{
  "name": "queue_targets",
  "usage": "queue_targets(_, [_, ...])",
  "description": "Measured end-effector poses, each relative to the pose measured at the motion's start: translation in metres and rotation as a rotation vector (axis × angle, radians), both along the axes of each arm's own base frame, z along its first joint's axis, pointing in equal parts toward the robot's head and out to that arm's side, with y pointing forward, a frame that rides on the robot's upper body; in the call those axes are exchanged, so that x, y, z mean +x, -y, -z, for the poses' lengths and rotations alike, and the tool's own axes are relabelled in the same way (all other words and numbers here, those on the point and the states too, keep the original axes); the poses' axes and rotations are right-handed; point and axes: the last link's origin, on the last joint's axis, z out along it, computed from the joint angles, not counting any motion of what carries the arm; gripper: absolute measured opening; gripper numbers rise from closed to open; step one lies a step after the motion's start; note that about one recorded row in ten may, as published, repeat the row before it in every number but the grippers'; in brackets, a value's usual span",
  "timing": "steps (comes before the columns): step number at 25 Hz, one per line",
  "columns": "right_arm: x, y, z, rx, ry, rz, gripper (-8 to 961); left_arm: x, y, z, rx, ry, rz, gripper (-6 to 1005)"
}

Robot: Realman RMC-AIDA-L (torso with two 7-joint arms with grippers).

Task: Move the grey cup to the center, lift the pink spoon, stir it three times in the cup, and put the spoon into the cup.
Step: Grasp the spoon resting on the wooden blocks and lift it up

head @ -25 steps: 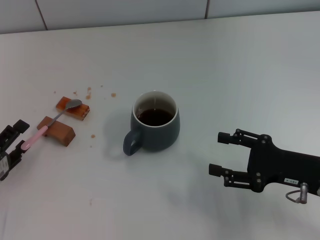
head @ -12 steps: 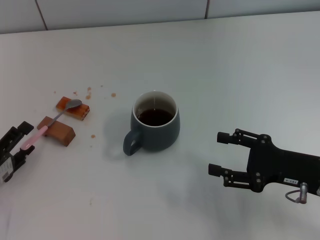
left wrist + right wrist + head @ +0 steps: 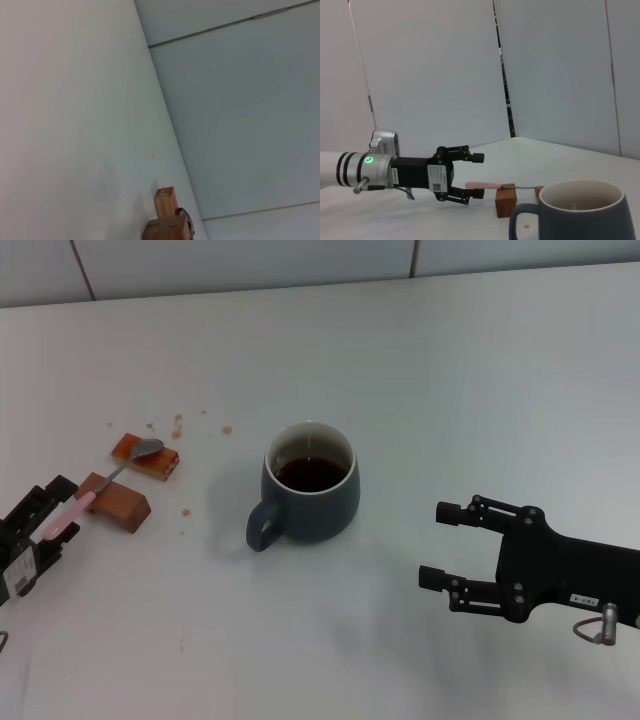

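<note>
The grey cup (image 3: 311,494) stands in the middle of the table with dark liquid inside and its handle toward me. In the right wrist view the cup (image 3: 580,212) fills the near corner. The pink spoon (image 3: 85,499) lies across two brown blocks at the left, its bowl on the farther block. My left gripper (image 3: 55,517) is open, with one finger on each side of the pink handle. The right wrist view shows this left gripper (image 3: 476,176) with its jaws wide apart and the spoon handle (image 3: 482,185) between them. My right gripper (image 3: 442,545) is open and empty, right of the cup.
The nearer brown block (image 3: 118,502) and the farther, glazed one (image 3: 148,462) hold up the spoon. Small brown spots (image 3: 178,425) mark the table beyond them. The left wrist view shows the blocks, part of the spoon, the table and the wall.
My left gripper has slid a little toward the blocks, so more of the pink handle lies between its fingers. The cup, spoon and right arm have not moved.
</note>
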Motion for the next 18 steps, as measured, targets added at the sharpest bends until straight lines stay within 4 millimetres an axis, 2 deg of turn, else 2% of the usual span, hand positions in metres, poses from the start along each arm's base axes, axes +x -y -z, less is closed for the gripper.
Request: queue_targets(18, [0.0012,0.0011,-0.0015,0.003,0.003,0.000,795,0.0018,-0.0011,0.0047,-0.001,0.011,-0.007,848])
